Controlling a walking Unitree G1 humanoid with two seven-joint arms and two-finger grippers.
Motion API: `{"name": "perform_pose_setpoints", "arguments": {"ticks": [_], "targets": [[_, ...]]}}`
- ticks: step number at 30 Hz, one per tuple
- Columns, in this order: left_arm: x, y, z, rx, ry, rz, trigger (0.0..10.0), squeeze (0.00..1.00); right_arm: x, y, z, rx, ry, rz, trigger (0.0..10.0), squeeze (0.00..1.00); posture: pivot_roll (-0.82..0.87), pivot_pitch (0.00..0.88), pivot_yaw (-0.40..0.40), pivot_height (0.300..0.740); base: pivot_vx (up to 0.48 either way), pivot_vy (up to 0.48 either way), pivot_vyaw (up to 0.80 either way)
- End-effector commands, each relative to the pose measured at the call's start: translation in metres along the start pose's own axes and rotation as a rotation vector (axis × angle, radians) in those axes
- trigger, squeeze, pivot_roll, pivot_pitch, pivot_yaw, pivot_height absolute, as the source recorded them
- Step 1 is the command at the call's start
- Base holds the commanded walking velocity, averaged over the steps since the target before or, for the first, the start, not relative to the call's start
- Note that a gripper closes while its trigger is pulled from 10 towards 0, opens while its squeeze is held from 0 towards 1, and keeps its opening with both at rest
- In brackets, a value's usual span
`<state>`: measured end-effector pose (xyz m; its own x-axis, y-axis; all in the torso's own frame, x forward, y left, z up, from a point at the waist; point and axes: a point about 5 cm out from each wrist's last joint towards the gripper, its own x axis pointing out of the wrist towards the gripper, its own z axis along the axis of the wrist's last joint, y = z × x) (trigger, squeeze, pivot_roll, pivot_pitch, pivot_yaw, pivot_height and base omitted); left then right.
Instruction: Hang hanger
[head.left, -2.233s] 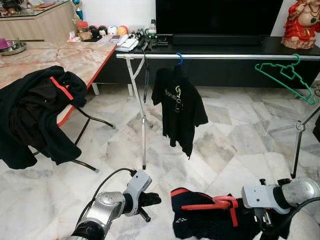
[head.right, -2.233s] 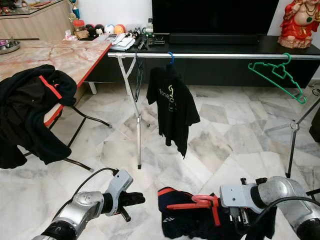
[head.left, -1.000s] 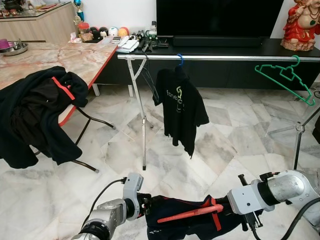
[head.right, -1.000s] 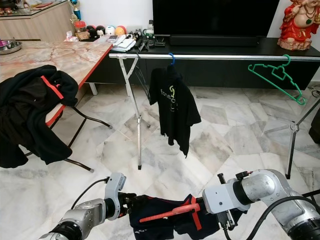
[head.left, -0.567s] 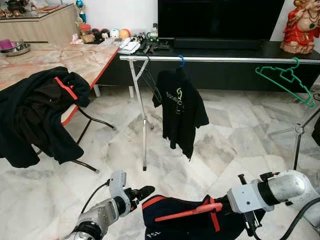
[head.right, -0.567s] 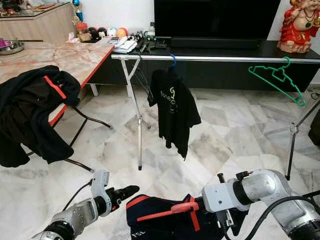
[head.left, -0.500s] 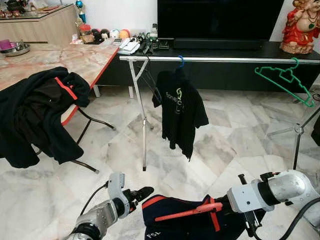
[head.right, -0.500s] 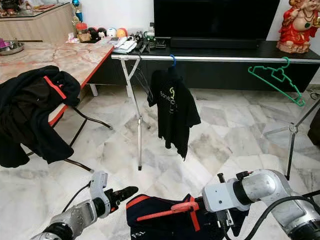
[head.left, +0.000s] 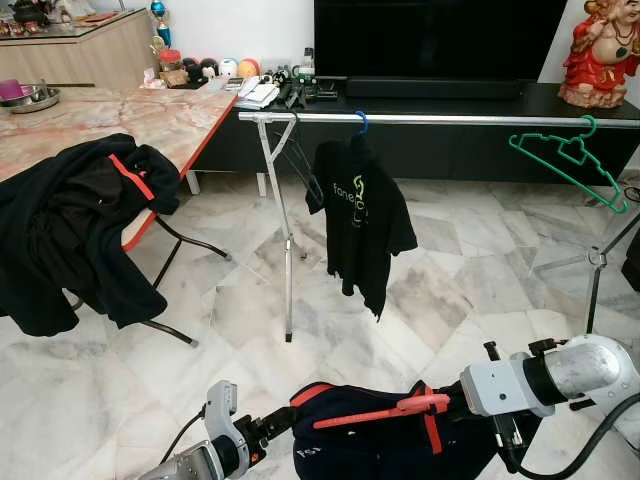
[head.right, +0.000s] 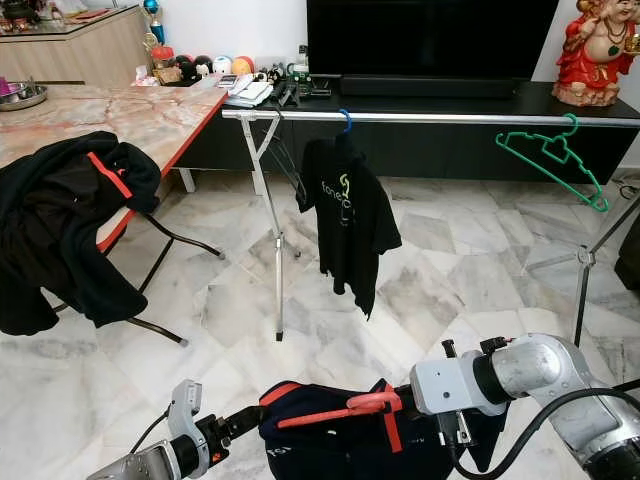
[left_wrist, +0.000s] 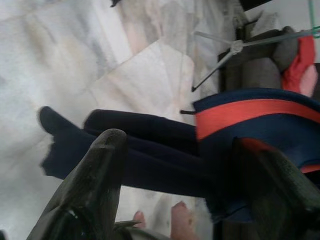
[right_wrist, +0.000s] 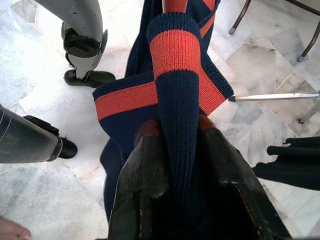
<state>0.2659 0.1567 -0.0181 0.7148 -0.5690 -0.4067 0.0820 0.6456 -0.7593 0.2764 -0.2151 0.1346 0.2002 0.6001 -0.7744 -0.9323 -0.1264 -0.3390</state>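
A red hanger (head.left: 370, 413) carries a navy sweater (head.left: 365, 452) with red stripes, held low above the floor. My right gripper (head.left: 455, 405) is shut on the hanger's neck, through the sweater's collar (right_wrist: 175, 75). My left gripper (head.left: 275, 424) is open just left of the sweater's shoulder; in the left wrist view its fingers (left_wrist: 95, 170) stand wide apart with the sweater (left_wrist: 150, 155) between them. Ahead runs the silver clothes rail (head.left: 450, 118). It holds a black T-shirt (head.left: 360, 215) on a blue hanger and a bare green hanger (head.left: 572, 160).
A marble-topped table (head.left: 120, 110) on the left has a black jacket (head.left: 80, 230) draped over its edge. The rail's folding legs (head.left: 287, 250) stand ahead, with another leg (head.left: 597, 270) at the right. A black TV stand (head.left: 450, 100) runs behind the rail.
My left arm has sunk lower and drawn back, its gripper now nearer the sweater's left shoulder. The hanger and sweater have risen slightly with my right gripper.
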Motion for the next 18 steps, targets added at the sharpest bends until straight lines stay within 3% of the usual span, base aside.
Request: {"name": "perform_pose_setpoints", "arguments": {"ticks": [1, 12, 18], "targets": [[0.001, -0.002, 0.004, -0.015, -0.016, -0.021, 10.0, 0.0, -0.006, -0.005, 0.007, -0.02, -0.028, -0.042, 0.0, 0.0, -0.02, 0.065, 0.026, 0.74, 0.0, 0.0, 0.0], [0.005, -0.018, 0.007, -0.018, -0.007, -0.21, 10.0, 0.0, -0.004, -0.005, 0.007, -0.014, -0.036, -0.048, 0.0, 0.0, -0.02, 0.069, 0.028, 0.74, 0.0, 0.0, 0.0], [0.006, -0.02, 0.006, -0.009, 0.003, -0.227, 10.0, 0.0, -0.004, -0.005, 0.007, -0.014, -0.036, -0.049, 0.0, 0.0, -0.02, 0.068, 0.028, 0.74, 0.0, 0.0, 0.0]]}}
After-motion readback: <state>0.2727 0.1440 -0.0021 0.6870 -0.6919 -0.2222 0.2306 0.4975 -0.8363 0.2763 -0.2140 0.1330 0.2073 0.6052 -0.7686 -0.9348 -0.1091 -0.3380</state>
